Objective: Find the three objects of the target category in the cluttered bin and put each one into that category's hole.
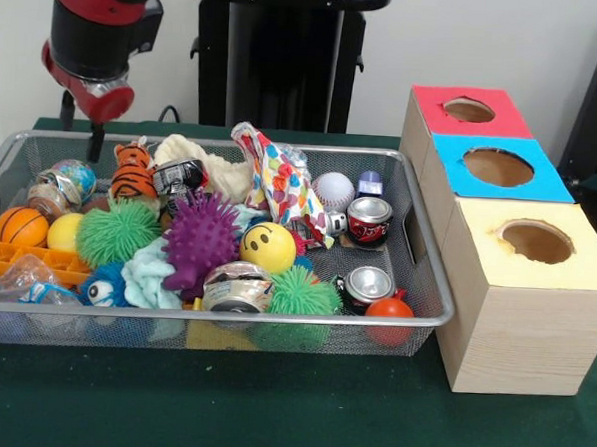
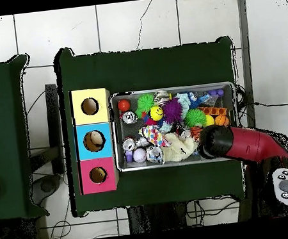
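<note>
Front view | arm above bin far-left corner, tool state unclear | tiger just beside; descend straight, grip body clear of can, carry to red hole

Bright, even indoor light; soft shadows, mild blur.
</note>
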